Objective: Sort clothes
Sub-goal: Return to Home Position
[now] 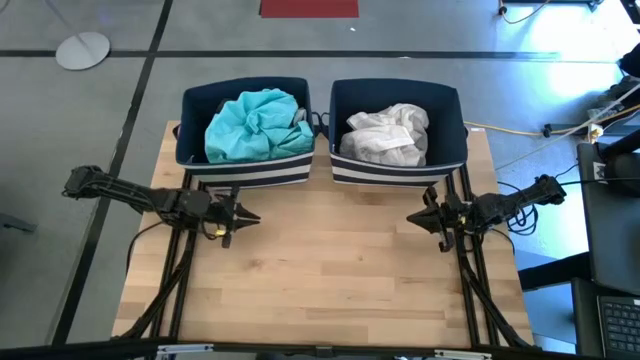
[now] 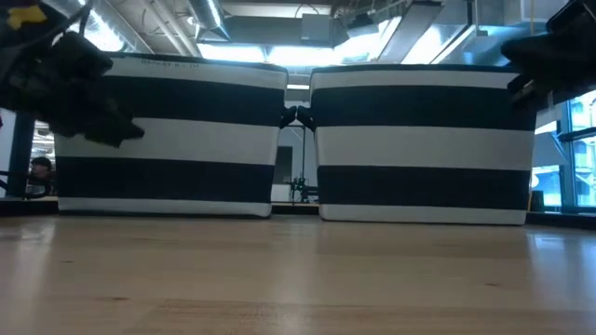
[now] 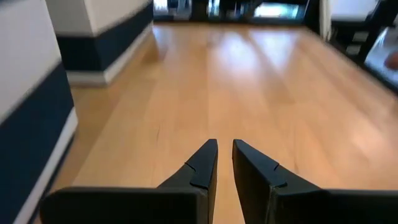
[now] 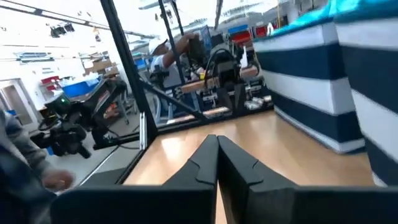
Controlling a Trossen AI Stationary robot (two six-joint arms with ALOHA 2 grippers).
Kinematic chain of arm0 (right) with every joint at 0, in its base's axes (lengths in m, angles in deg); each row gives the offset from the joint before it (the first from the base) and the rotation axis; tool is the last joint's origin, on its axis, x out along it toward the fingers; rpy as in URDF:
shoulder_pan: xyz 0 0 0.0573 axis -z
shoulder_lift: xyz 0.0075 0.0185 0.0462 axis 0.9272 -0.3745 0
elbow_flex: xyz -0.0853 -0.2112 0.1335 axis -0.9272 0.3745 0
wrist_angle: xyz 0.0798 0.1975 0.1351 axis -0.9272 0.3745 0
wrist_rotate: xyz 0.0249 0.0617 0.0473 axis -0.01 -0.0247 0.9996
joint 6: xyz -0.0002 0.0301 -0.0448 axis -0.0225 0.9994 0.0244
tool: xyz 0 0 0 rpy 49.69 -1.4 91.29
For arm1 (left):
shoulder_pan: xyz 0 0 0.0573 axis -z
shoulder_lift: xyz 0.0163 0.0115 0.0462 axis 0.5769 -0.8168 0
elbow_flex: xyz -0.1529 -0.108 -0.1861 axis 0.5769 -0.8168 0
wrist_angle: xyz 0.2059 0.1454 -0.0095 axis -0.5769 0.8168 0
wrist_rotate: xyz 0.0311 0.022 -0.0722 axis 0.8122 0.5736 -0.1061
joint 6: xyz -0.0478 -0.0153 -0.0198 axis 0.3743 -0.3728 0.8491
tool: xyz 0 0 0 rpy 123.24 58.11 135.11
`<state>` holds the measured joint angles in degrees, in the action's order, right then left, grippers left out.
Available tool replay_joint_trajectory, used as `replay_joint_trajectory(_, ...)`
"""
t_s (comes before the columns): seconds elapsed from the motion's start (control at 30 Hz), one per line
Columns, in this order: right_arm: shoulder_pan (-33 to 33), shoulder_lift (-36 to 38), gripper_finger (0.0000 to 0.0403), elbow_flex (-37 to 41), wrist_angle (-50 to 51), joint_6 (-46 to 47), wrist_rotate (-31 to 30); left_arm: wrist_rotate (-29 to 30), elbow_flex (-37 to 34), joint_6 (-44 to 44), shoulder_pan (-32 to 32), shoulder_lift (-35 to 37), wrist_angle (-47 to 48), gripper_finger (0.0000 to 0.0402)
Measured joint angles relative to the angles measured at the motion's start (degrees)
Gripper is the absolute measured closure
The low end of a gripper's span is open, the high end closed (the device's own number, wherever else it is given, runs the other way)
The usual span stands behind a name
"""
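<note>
the wooden table (image 1: 330, 270) is bare across its middle; 2 navy bins with white stripes stand side by side along its 12 o'clock edge, the left bin (image 1: 250, 172) at 11 o'clock, the right bin (image 1: 395, 170) at 1 o'clock; the main risk, as i judge it, is an arm swinging wide on its way home, clipping a soft bin wall and pushing the bin toward the far edge; a heaped garment could also slump over a rim; the clothes are all binned: a teal garment (image 1: 255, 125) crumpled high in the left bin, a white garment (image 1: 388, 135) bunched in loose folds in the right; left gripper (image 1: 250, 215) hovers at 9 o'clock, fingers a thin slit apart, holding nothing; right gripper (image 1: 412, 217) hovers at 3 o'clock, fingers pressed together, empty.
</note>
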<state>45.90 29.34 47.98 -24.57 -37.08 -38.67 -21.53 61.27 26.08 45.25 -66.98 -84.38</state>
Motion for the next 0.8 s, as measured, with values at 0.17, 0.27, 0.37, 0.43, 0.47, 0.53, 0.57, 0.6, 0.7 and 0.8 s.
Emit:
replay_joint_trajectory(0.17,0.0,-0.08,0.0393,-0.69,0.29,1.79,0.02,-0.13,0.0,0.09,0.0,-0.69,2.16,0.0361)
replay_joint_trajectory(0.27,0.0,-0.1,0.0393,-0.68,1.14,1.82,0.07,-0.13,0.0,0.09,0.0,-0.66,2.16,0.0361)
replay_joint_trajectory(0.37,0.0,-0.1,0.0393,-0.7,2.0,1.84,0.13,-0.15,0.0,0.09,0.0,-0.66,2.16,0.0361)
replay_joint_trajectory(0.43,0.0,-0.1,0.0393,-0.7,1.89,1.84,0.15,-0.16,0.0,0.07,0.0,-0.66,2.16,0.0361)
replay_joint_trajectory(0.47,0.0,-0.1,0.0393,-0.7,1.79,1.85,0.15,-0.17,0.0,-0.06,0.0,-0.66,2.16,0.0361)
replay_joint_trajectory(0.53,0.0,-0.1,0.0393,-0.72,1.76,1.86,0.17,-0.2,0.0,-1.35,0.0,-0.66,2.18,0.0361)
replay_joint_trajectory(0.57,0.0,-0.1,0.0393,-0.72,1.75,1.87,0.17,-0.21,0.0,-2.73,0.0,-0.66,2.18,0.0361)
replay_joint_trajectory(0.6,0.0,-0.1,0.0393,-0.73,1.76,1.87,0.17,-0.23,0.0,-3.91,0.0,-0.66,2.18,0.0361)
replay_joint_trajectory(0.7,0.0,-0.1,0.0393,-0.77,2.12,1.95,0.19,-0.19,0.0,-4.5,0.0,-0.66,2.14,0.0361)
replay_joint_trajectory(0.8,0.0,-0.1,0.0393,-0.79,2.09,1.95,0.21,2.04,0.0,-1.59,0.0,-0.16,1.23,0.0361)
